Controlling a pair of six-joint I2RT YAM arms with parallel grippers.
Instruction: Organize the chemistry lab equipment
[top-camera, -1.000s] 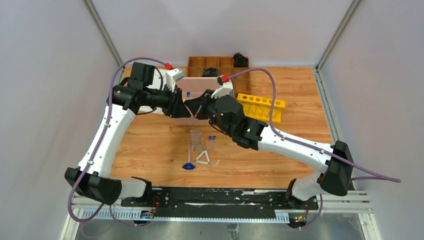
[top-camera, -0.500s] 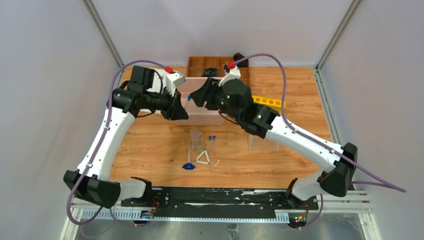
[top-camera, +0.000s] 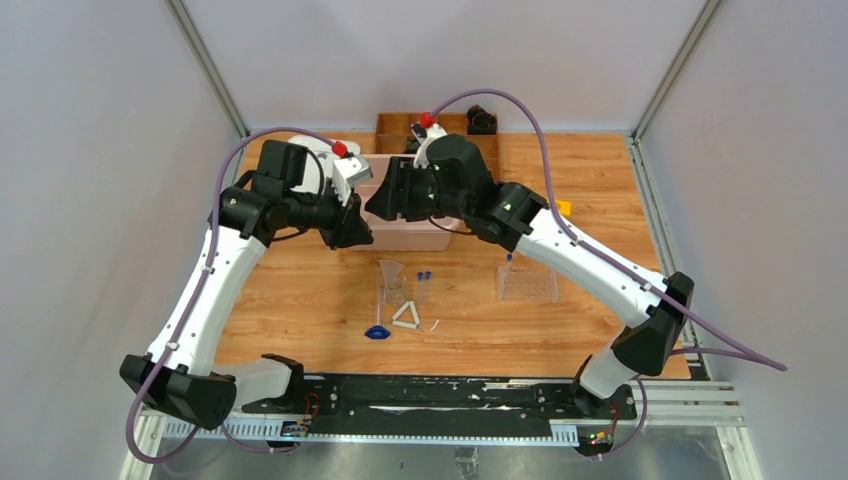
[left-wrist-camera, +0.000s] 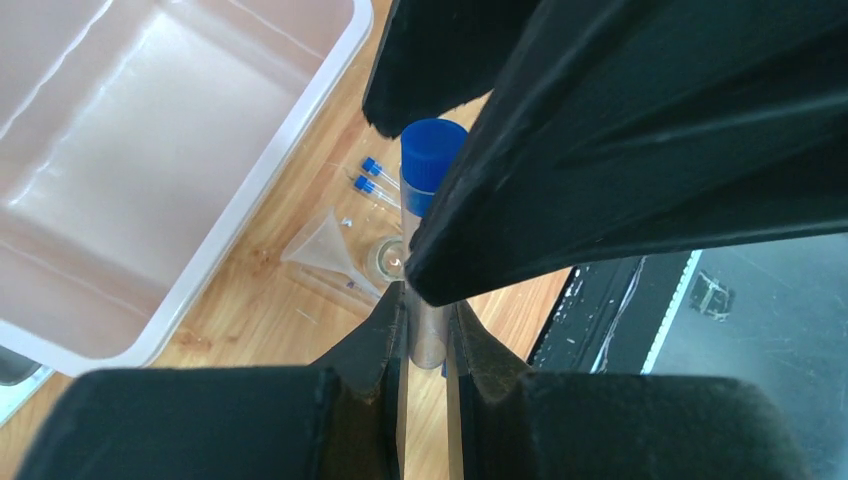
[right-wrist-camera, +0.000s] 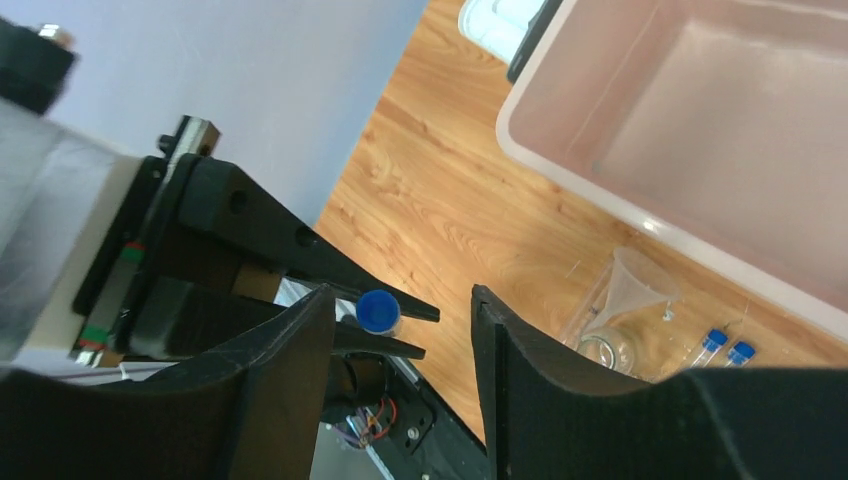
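- Pinching a blue-capped tube (left-wrist-camera: 431, 170) by its clear cylindrical wall, the left gripper (left-wrist-camera: 425, 305) is shown with its jaws drawn narrow. The smooth, rounded blue cap projects beyond the black fingertips.
- The right gripper (right-wrist-camera: 402, 300) is shown with its broad, matte black jaws spread wide on either side of that cap. It is not yet touching the tube.
- In the top view, the two grippers are seen meeting at the left end of a pale pink plastic bin (left-wrist-camera: 180, 150), a rectangular tub with glossy walls and rounded corners.
- On the wood-grain table (top-camera: 300, 290), just in front of the bin, a clear glass funnel (left-wrist-camera: 325, 243) is seen lying on its side, its cone tapering to a thin stem.
- Two loose tubes (left-wrist-camera: 372, 178), slim and blue-capped, are laid side by side near the funnel.
- Nearer the arm bases, a small white triangle (top-camera: 405, 315) with an open centre is set beside a tiny blue piece (top-camera: 377, 332).
- A clear tube rack (top-camera: 527, 284), square and transparent, is placed to the right, well apart from the funnel.
- At the far edge, a brown wooden tray (top-camera: 400, 125) divided into compartments is seen.
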